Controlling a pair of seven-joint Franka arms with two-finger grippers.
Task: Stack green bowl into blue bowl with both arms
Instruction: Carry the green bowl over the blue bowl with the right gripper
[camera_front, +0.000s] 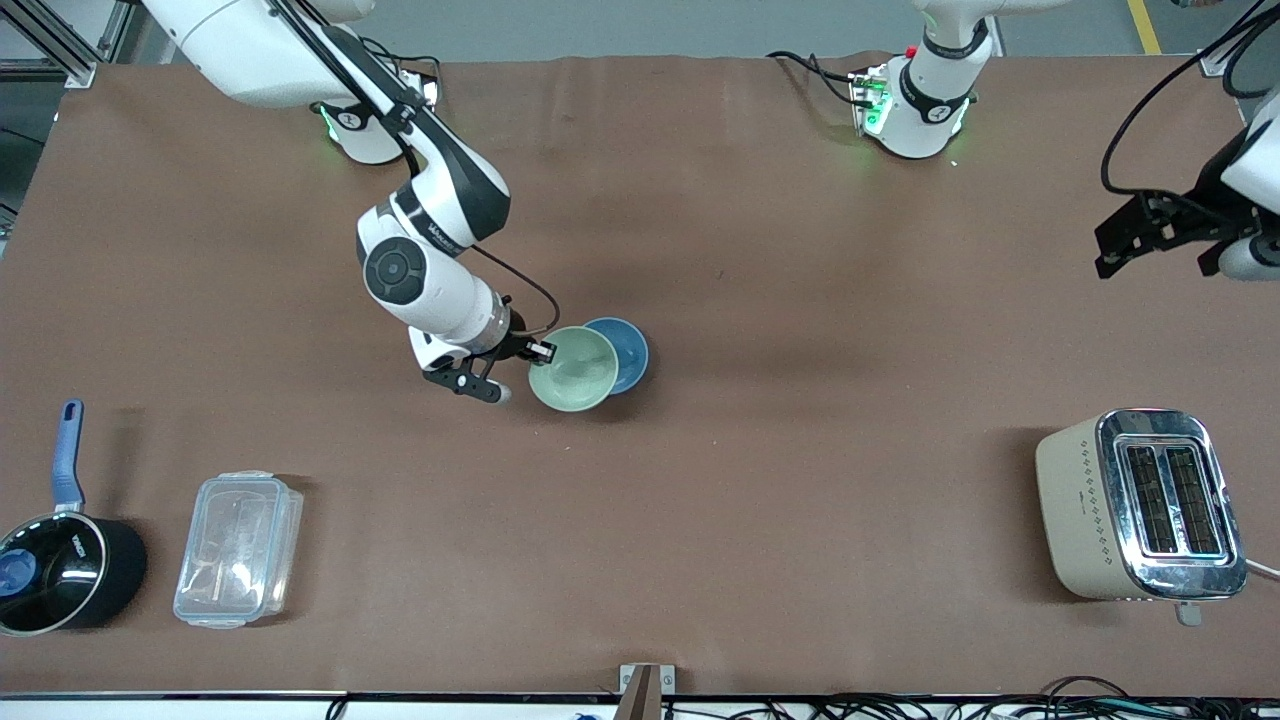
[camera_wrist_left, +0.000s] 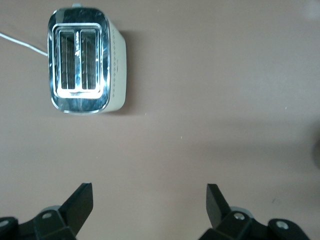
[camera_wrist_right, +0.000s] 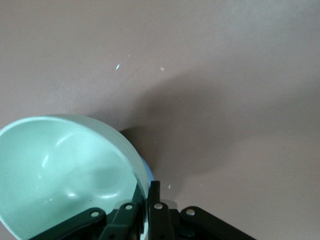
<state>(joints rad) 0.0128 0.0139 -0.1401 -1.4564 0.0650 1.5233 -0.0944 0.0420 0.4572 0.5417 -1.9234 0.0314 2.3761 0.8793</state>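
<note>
The pale green bowl (camera_front: 573, 368) is gripped by its rim in my right gripper (camera_front: 540, 352), near the middle of the table. It is tilted and overlaps the blue bowl (camera_front: 630, 350), which sits on the table partly under it. I cannot tell whether the two bowls touch. In the right wrist view the right gripper (camera_wrist_right: 148, 192) is shut on the green bowl's (camera_wrist_right: 65, 170) rim, and a sliver of the blue bowl (camera_wrist_right: 146, 173) shows past it. My left gripper (camera_front: 1110, 250) waits, open and empty, high over the left arm's end of the table; in the left wrist view the left gripper (camera_wrist_left: 150, 192) is over bare table.
A beige and chrome toaster (camera_front: 1140, 505) (camera_wrist_left: 85, 60) stands near the front camera at the left arm's end. A black saucepan with a blue handle (camera_front: 60, 575) and a clear plastic box (camera_front: 238, 548) stand near the front camera at the right arm's end.
</note>
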